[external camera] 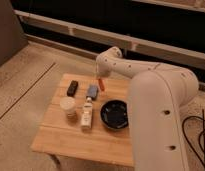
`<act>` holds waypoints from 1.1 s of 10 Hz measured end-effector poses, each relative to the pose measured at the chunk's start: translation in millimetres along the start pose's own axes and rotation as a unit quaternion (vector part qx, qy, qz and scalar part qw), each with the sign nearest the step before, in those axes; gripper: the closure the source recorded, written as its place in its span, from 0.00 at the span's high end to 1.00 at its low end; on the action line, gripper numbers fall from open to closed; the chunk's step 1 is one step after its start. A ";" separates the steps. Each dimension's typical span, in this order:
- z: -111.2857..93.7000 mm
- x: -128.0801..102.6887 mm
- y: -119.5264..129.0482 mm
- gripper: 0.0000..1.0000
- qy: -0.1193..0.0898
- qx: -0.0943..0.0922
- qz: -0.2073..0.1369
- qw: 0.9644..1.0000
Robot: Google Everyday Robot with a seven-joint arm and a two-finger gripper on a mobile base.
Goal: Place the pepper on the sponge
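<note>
My gripper point(100, 78) hangs over the back part of the wooden table point(66, 140), at the end of the white arm that reaches in from the right. It is shut on the pepper point(101, 84), a thin red-orange piece that dangles from its tip. The sponge point(92, 90), a small blue-grey pad, lies flat on the table just left of and below the pepper. The pepper's lower end is close to the sponge's right edge; I cannot tell whether they touch.
A black rectangular block point(72, 88) lies left of the sponge. A pale cup point(68, 106) and a small bottle point(86, 113) stand nearer the front. A black bowl point(115, 113) sits to the right. The big white arm body point(161, 115) covers the table's right side.
</note>
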 end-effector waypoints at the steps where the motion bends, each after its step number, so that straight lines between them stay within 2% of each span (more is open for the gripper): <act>1: 4.1 2.6 5.7 0.00 0.005 -0.003 -0.009 1.000; 4: 18.8 5.0 14.3 0.00 0.023 -0.007 -0.030 0.999; 6: 25.2 -0.6 12.4 0.00 0.032 -0.009 -0.035 0.999; 11: 44.9 -11.2 32.9 0.00 0.050 -0.021 -0.061 0.997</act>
